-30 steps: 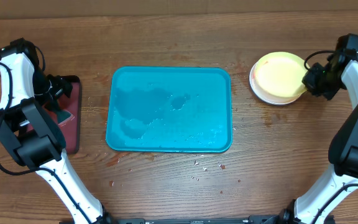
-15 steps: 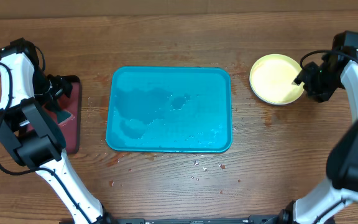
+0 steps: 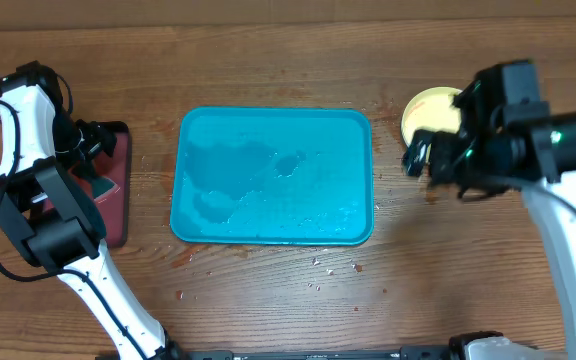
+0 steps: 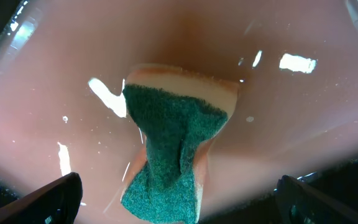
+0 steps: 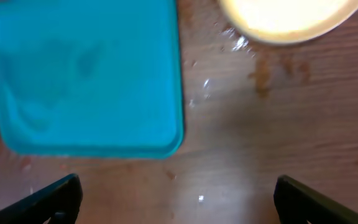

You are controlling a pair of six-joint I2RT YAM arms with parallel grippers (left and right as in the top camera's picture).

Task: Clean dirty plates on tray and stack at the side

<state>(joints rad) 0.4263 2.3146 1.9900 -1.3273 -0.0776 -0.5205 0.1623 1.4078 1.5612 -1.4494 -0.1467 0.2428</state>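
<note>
The blue tray (image 3: 273, 175) lies wet and bare in the middle of the table, and its right end shows in the right wrist view (image 5: 82, 74). A yellow plate (image 3: 428, 108) rests on the wood to the right of the tray, partly hidden by my right arm; its rim shows in the right wrist view (image 5: 291, 22). My right gripper (image 3: 438, 165) (image 5: 179, 199) hangs open above bare wood between tray and plate, holding nothing. My left gripper (image 3: 93, 150) (image 4: 179, 202) stands open over a green sponge (image 4: 173, 149) that lies in a wet dark red dish (image 3: 116, 190).
Water drops and crumbs (image 3: 328, 265) dot the wood in front of the tray. Water stains (image 5: 263, 74) mark the wood below the plate. The dark red dish (image 4: 303, 112) sits at the table's left edge.
My right gripper has opened and let go of the yellow plate, then risen and swung left towards the tray. The plate stays at the right. The left arm has not moved.
</note>
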